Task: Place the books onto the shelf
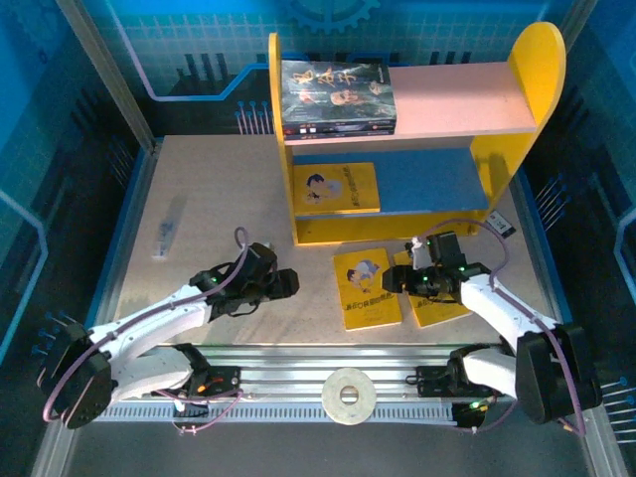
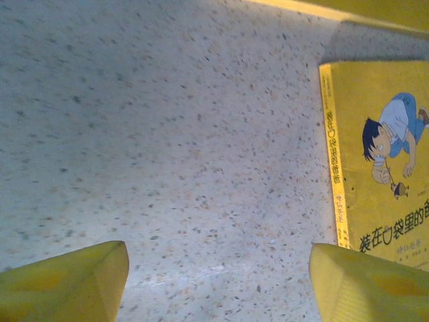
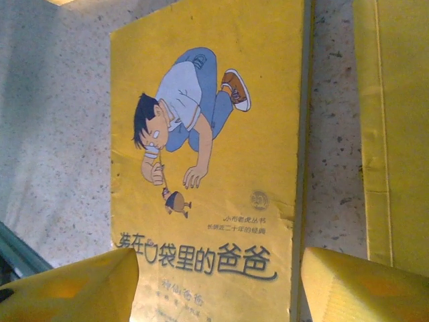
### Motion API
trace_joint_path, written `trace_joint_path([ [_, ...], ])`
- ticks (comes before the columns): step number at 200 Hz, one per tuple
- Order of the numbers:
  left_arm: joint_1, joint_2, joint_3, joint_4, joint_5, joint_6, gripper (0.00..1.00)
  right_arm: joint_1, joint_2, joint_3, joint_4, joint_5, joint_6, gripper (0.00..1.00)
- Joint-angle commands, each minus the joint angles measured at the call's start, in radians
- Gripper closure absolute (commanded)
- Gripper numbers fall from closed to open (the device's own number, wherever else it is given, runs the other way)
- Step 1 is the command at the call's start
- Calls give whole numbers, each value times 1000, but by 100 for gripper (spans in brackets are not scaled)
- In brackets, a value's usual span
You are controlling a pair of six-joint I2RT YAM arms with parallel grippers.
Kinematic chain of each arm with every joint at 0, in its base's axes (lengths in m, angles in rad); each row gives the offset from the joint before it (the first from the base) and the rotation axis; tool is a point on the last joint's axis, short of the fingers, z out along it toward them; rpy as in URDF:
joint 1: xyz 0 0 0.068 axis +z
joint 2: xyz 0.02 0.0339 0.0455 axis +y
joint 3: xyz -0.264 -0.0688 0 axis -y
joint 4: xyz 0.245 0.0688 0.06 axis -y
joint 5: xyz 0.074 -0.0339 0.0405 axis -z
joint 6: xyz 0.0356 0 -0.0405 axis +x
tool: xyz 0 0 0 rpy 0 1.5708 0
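The shelf (image 1: 505, 149) stands at the back of the table. A stack of dark books (image 1: 338, 94) lies on its pink upper board, and a yellow book (image 1: 336, 189) lies on the blue lower board. Two more yellow cartoon books lie flat in front of the shelf: one in the middle (image 1: 366, 288) (image 3: 214, 154) (image 2: 375, 154), one further right (image 1: 442, 306) (image 3: 395, 134) partly under the right arm. My right gripper (image 1: 395, 279) (image 3: 218, 288) is open, low over the middle book's lower part. My left gripper (image 1: 288, 283) (image 2: 218, 282) is open over bare table, left of that book.
A small pale object (image 1: 167, 234) lies at the table's left. A small black-and-white item (image 1: 502, 224) sits right of the shelf. A white tape roll (image 1: 348, 395) rests on the front rail. Blue walls close in the sides.
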Motion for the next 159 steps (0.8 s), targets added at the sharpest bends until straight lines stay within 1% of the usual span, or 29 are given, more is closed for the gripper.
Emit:
trace_joint_path([
  [1,-33,51,-16,114,64,-38,28,18,17,5,12,58,19,36],
  [28,-68,115,-13,168,77,-57,28,34,55,26,-8,86,22,37],
  [64,-87,184,-12,227,90,-68,28,100,119,66,-24,129,22,38],
  [107,-87,264,-6,276,108,-68,28,188,183,91,35,115,44,40],
  [159,-90,301,0,262,89,-64,28,282,235,136,87,78,65,42],
])
